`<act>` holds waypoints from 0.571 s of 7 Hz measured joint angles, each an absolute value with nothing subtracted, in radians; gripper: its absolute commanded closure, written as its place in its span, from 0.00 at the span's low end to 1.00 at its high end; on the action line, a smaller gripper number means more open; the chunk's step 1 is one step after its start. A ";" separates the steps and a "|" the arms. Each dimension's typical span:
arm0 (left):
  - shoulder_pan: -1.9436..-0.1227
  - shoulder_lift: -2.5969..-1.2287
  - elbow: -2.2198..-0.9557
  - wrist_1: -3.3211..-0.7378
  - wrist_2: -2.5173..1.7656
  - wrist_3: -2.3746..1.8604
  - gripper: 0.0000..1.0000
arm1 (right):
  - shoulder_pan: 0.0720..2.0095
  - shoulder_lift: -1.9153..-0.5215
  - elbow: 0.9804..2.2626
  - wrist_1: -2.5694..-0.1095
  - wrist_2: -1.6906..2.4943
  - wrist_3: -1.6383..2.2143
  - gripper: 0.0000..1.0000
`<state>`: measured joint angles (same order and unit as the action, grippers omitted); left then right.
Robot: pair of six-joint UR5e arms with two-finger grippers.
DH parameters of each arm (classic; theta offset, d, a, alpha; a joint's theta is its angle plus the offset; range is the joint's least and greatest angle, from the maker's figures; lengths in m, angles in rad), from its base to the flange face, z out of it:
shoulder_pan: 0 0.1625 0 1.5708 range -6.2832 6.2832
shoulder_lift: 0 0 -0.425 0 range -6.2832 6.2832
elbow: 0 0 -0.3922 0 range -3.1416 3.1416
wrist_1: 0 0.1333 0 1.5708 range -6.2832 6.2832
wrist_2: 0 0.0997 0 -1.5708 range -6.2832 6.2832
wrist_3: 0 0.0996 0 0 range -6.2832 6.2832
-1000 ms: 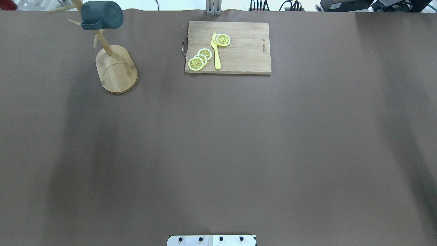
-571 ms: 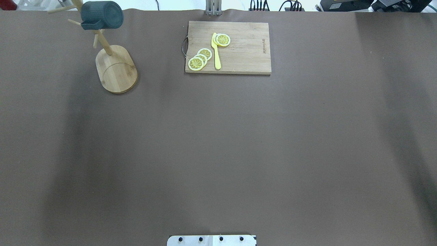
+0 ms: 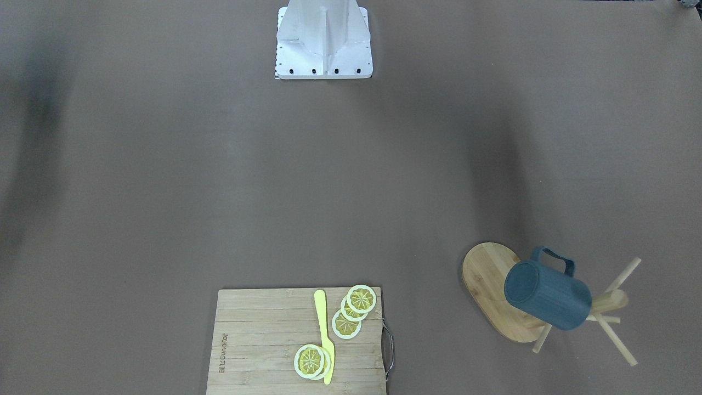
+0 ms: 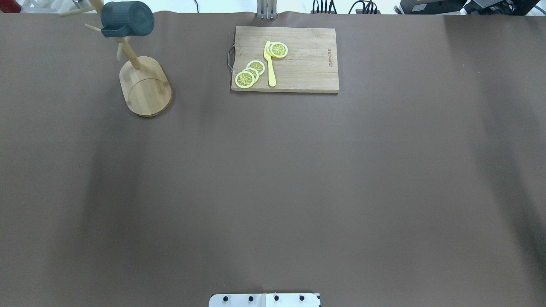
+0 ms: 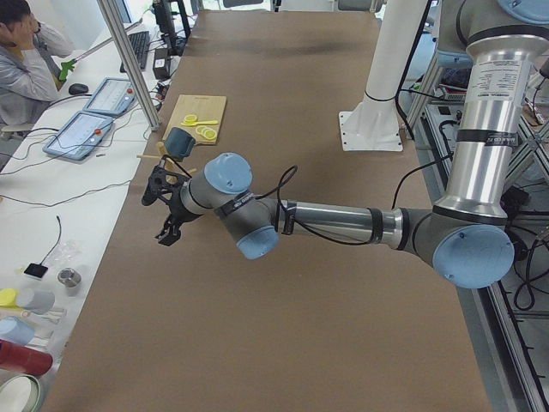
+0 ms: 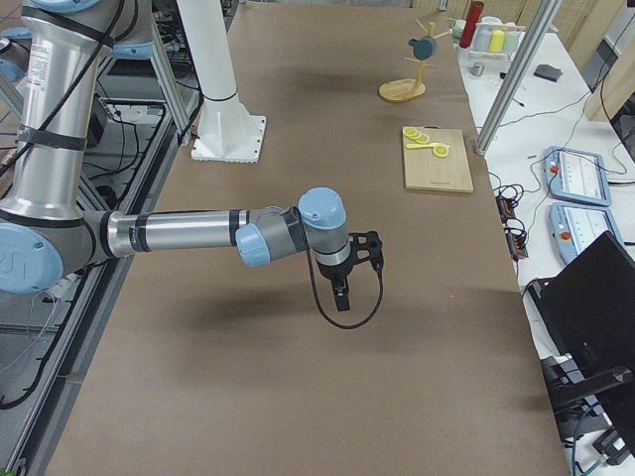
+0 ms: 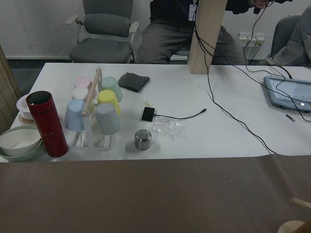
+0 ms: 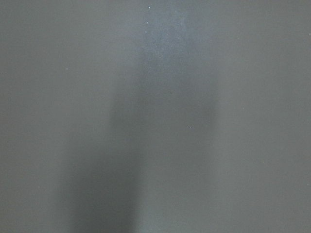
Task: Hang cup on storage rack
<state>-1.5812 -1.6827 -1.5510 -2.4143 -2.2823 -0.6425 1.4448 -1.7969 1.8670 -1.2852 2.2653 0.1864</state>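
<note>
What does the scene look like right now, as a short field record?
cup: tilted, up among the storage rack's pegs, no gripper on it
storage rack: upright, far side, robot's left
left gripper: clear of the cup; open
right gripper: above bare table, far from the rack; open
cutting board: carries lemon slices and a yellow knife
</note>
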 measured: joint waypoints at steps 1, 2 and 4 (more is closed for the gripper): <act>-1.605 -1.682 -1.574 -2.294 -2.368 -0.587 0.03 | 1.449 -1.800 1.863 -1.285 2.264 0.182 0.00; -1.618 -1.679 -1.611 -2.169 -2.421 -0.523 0.03 | 1.453 -1.805 1.862 -1.285 2.261 0.179 0.00; -1.617 -1.635 -1.690 -1.945 -2.451 -0.393 0.03 | 1.457 -1.816 1.860 -1.284 2.256 0.177 0.00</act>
<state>-1.6175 -1.6354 -1.6896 -1.9452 -2.4514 -0.3931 1.4568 -1.8164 1.8604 -1.2844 2.2558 0.1767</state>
